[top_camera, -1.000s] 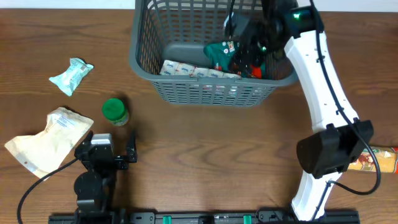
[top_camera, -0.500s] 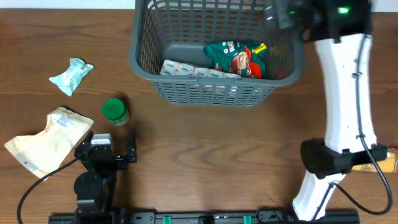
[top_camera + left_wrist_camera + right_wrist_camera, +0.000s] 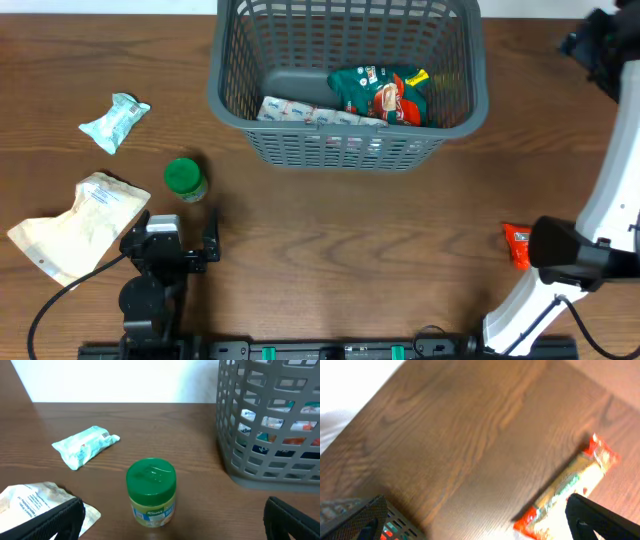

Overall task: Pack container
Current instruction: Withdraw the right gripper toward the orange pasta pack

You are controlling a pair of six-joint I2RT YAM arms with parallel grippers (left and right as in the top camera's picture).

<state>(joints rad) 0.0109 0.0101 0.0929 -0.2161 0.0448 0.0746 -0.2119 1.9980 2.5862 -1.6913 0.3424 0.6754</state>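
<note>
The container (image 3: 345, 150), a dark grey lattice basket, stands at the back centre and holds a green snack bag (image 3: 385, 95) and a flat white package (image 3: 300, 112). It also shows in the left wrist view (image 3: 270, 460). My left gripper (image 3: 175, 235) is open and empty, low at the front left, just in front of a green-lidded jar (image 3: 184, 179), which stands between its fingers' line in the left wrist view (image 3: 151, 490). My right gripper (image 3: 600, 45) is open and empty, high at the far right, beyond the basket's right side. Its fingers (image 3: 480, 520) frame bare table.
A teal packet (image 3: 115, 120) lies at the left and shows in the left wrist view (image 3: 85, 446). A beige pouch (image 3: 75, 225) lies at the front left. A red-orange packet (image 3: 515, 245) lies by the right arm's base and shows in the right wrist view (image 3: 570, 490).
My right gripper has risen out of the basket and swung right, leaving the green snack bag inside. The red-orange packet is now uncovered. The left arm has not moved.
</note>
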